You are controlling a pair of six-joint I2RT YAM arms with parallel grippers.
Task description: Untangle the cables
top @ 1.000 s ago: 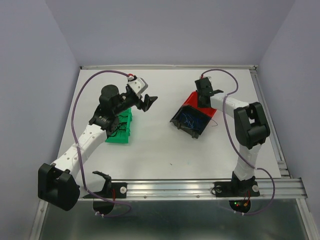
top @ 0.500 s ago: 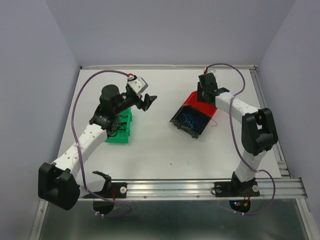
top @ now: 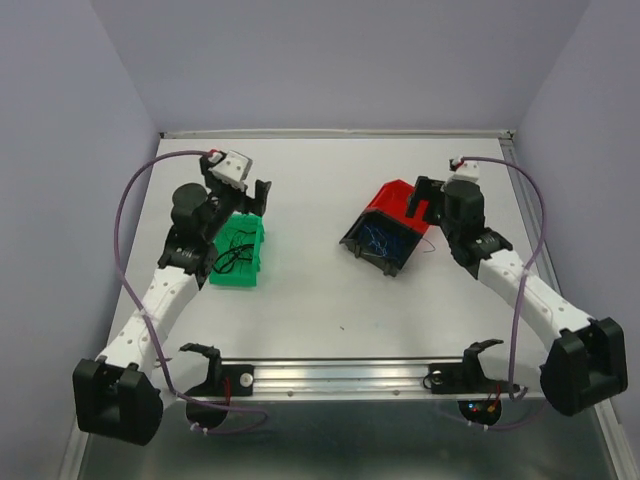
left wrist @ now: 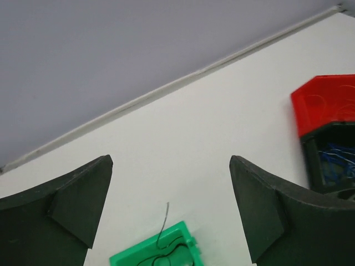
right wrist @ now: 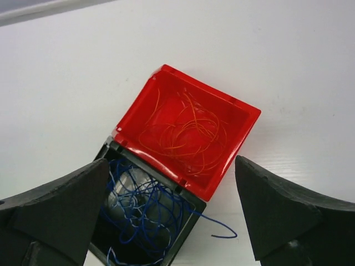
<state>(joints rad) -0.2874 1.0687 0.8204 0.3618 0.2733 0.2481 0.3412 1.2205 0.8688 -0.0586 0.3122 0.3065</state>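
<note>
right wrist view: right end effector (right wrist: 171, 166) stands wide and empty, blue cables (right wrist: 145, 213) in a black bin (right wrist: 187, 220) just ahead; left end effector (left wrist: 171, 160) equally wide, black cables (left wrist: 162, 224) in a green bin (left wrist: 180, 233) ahead.

- we can read no text, label, brand or number in any of the three views.
- we find no sign legible either.

Table (top: 320, 300) white; left green bin (top: 240, 277) with black wires (top: 230, 258), right red bin (right wrist: 216, 95) with orange-red wires (right wrist: 191, 130), black bin (right wrist: 183, 235) adjoining it with blue wires (right wrist: 144, 205); arms (top: 160, 295) white with black joints, hoses (top: 122, 225) purple.
</note>
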